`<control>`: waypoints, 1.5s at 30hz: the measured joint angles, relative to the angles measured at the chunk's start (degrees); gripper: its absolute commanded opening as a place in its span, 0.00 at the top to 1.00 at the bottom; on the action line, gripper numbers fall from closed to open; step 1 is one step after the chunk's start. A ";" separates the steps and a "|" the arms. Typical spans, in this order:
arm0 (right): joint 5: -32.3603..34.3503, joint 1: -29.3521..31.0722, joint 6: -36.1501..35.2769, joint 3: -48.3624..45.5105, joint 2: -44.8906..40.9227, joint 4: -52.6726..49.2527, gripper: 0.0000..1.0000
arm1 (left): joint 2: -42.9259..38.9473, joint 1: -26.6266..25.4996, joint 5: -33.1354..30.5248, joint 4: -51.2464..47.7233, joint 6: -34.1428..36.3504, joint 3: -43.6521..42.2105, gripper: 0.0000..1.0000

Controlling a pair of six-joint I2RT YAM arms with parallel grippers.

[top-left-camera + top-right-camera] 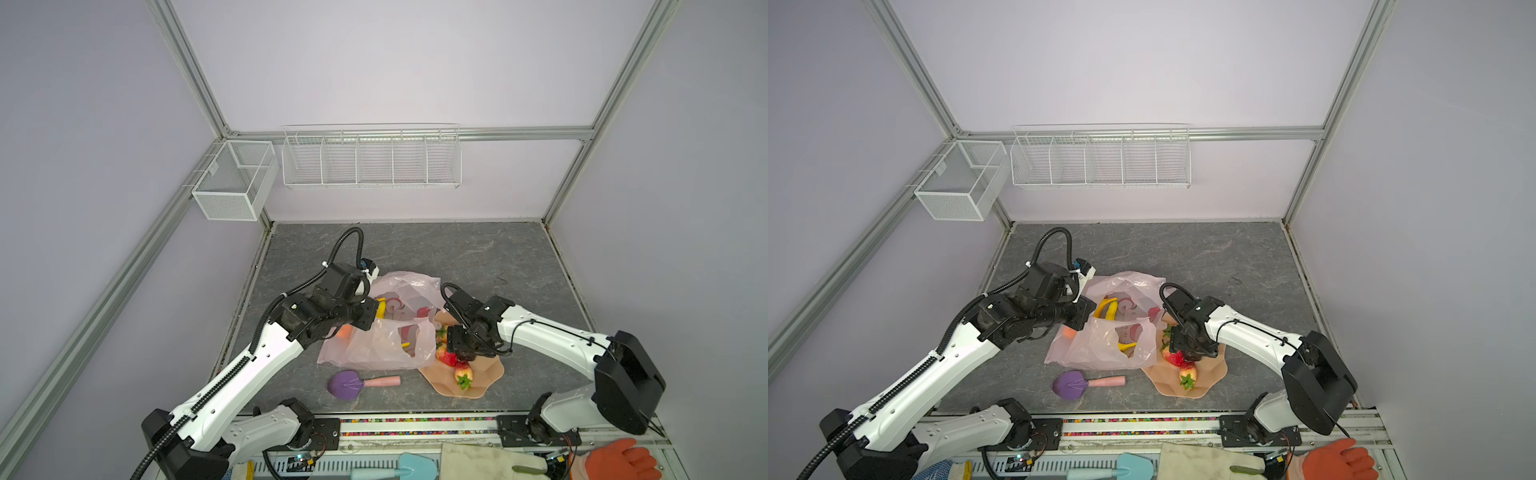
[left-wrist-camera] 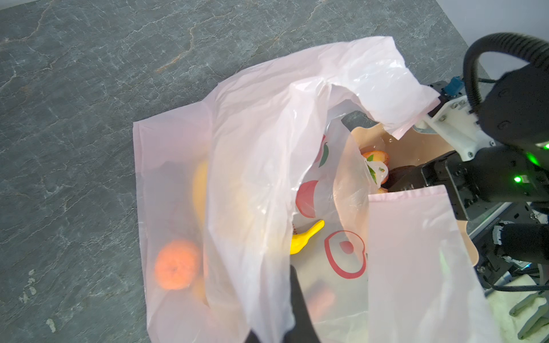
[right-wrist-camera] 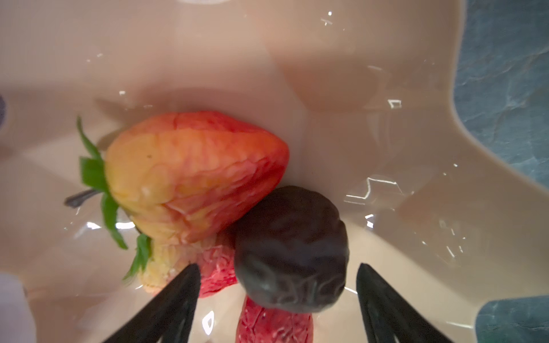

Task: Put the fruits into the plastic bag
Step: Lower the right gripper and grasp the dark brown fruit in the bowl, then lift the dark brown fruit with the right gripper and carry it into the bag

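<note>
An orange (image 2: 176, 264) and bananas (image 1: 1106, 307) lie inside the pale pink bag (image 1: 386, 345), spread at mid-table with its edge touching the bowl (image 1: 478, 382). The left gripper (image 2: 294, 282) is clamped on the bag's rim, holding the mouth up. In the bowl, strawberries (image 3: 193, 175) and a dark fruit (image 3: 291, 252) touch. The right gripper (image 3: 277, 267) stands with its jaws spread either side of the dark fruit, clear of it. A purple scoop (image 1: 347, 384) lies on the table (image 1: 457, 257) just in front of the bag.

A robot lab cell: aluminium frame (image 1: 189, 75), plain walls (image 1: 395, 62), wire baskets (image 1: 371, 160), two bench-mounted arms (image 1: 257, 361).
</note>
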 measured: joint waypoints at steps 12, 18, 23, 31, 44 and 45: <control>0.92 -0.39 -0.66 -0.22 1.68 1.18 0.26 | -0.02 0.00 0.00 -0.07 0.00 0.00 1.00; 1.51 -0.52 -0.66 -0.96 1.95 1.42 0.30 | -0.02 0.00 0.00 -0.22 0.00 0.00 1.00; 1.79 -0.52 -0.81 -1.18 2.12 1.57 0.38 | -0.02 0.00 0.00 -0.22 0.00 0.00 1.00; 1.92 -0.50 -1.09 -1.18 2.12 1.84 0.54 | -0.02 0.00 0.00 -0.24 0.00 0.00 1.00; 3.10 -0.50 -1.22 4.55 -12.83 -5.57 0.63 | -0.02 0.00 0.00 -0.37 0.00 0.00 1.00; 3.04 -0.50 -1.36 4.98 -14.32 -5.55 0.63 | -0.02 0.00 0.00 -0.37 0.00 0.00 1.00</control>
